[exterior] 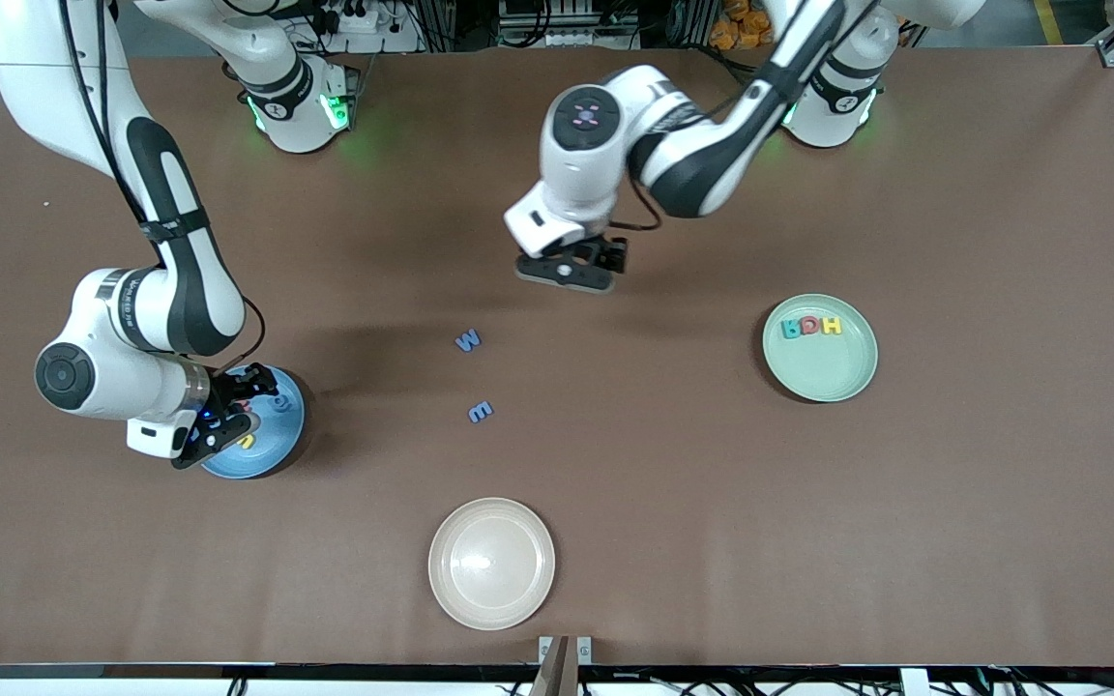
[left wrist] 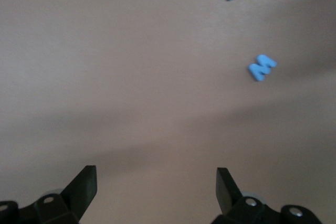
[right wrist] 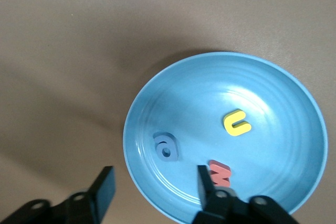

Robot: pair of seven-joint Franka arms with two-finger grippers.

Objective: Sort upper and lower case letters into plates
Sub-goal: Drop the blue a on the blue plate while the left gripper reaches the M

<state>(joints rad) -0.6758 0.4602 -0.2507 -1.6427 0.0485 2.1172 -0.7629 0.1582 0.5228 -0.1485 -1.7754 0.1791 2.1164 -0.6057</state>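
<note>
The right gripper (right wrist: 152,192) is seen low over the rim of the blue plate (exterior: 272,454), its fingers parted and empty. Directly below and just ahead of it three letters lie in the plate: a yellow u (right wrist: 237,123), a blue-grey a (right wrist: 166,147) and a red m (right wrist: 220,172) beside one fingertip. The drop appears done, so a straight lift is advised, so that the red m is not dragged out.

The left gripper (left wrist: 157,187) is held wide and empty over bare table. Ahead of it, well apart, two blue letters remain on the table: a w (exterior: 467,340) and an m-shaped letter (exterior: 481,412). Each is small and flat, so a low, centred pinch would be needed. Whether they are capitals cannot be told.

In the mint green plate (exterior: 833,377), three capitals (exterior: 810,327) are lined up.
</note>
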